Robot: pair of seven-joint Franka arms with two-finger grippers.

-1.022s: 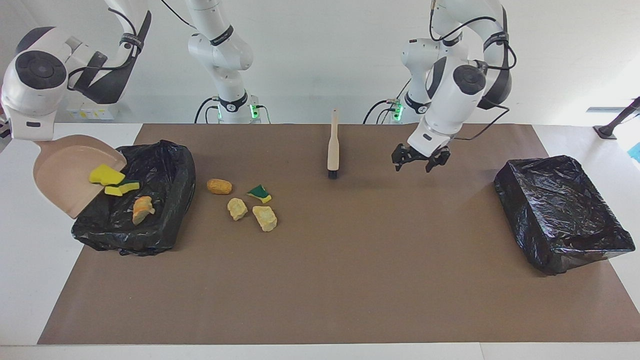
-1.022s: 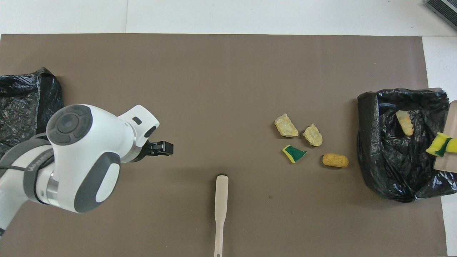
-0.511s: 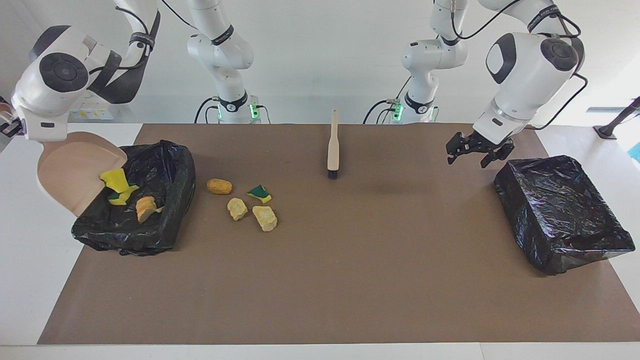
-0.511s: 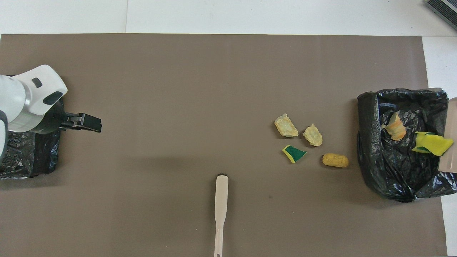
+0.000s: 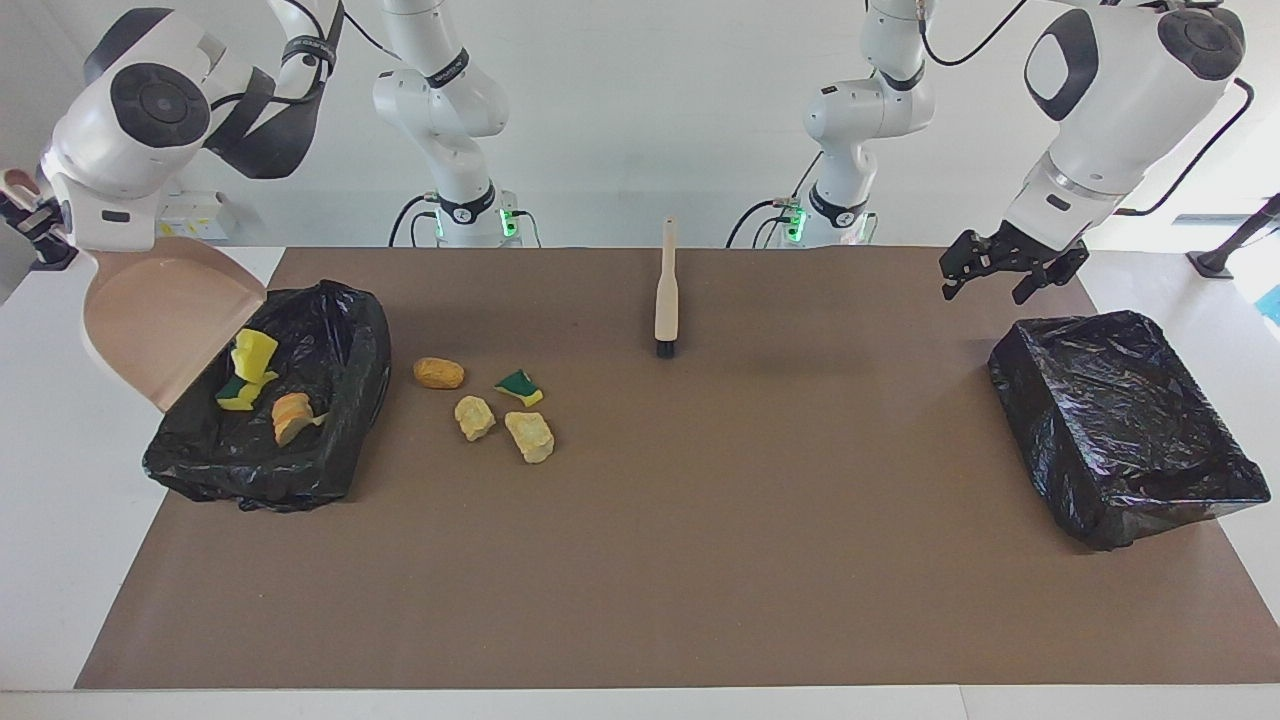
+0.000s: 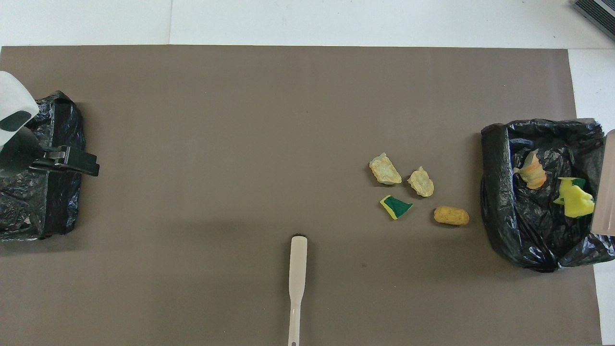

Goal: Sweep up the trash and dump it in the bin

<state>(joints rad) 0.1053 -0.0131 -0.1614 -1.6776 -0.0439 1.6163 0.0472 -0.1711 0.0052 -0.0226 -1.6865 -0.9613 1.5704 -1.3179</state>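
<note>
Dump in progress: the right arm has tipped the beige plastic dustpan (image 5: 160,320) steeper over the black-bagged bin at the right arm's end (image 5: 270,420), and the yellow sponge pieces with green faces (image 5: 247,370) that sat on the pan a second ago have slid off its lip into that bin, landing beside the orange foam chunk (image 5: 291,415) already inside. The right gripper (image 5: 30,215) is at the pan's handle, mostly cut off at the frame edge; it reads as clamped shut on the dustpan handle. The pan looks empty now, so this load counts as delivered. Four pieces of trash are left on the brown mat just beside that bin, toward the table's middle: an orange foam lump (image 5: 439,373), a green-faced sponge wedge (image 5: 518,387) and two pale-yellow foam chunks (image 5: 474,417) (image 5: 530,436). The left gripper (image 5: 1008,268) has swung away from the beige brush with black bristles (image 5: 666,290), well apart from that bin, and now hangs with jaws wide open and empty over the near edge of the second black-bagged bin (image 5: 1120,430). The brush lies untouched on the mat. My read: another sweep pass is needed, so brush and pan must come back to the remaining four.
</note>
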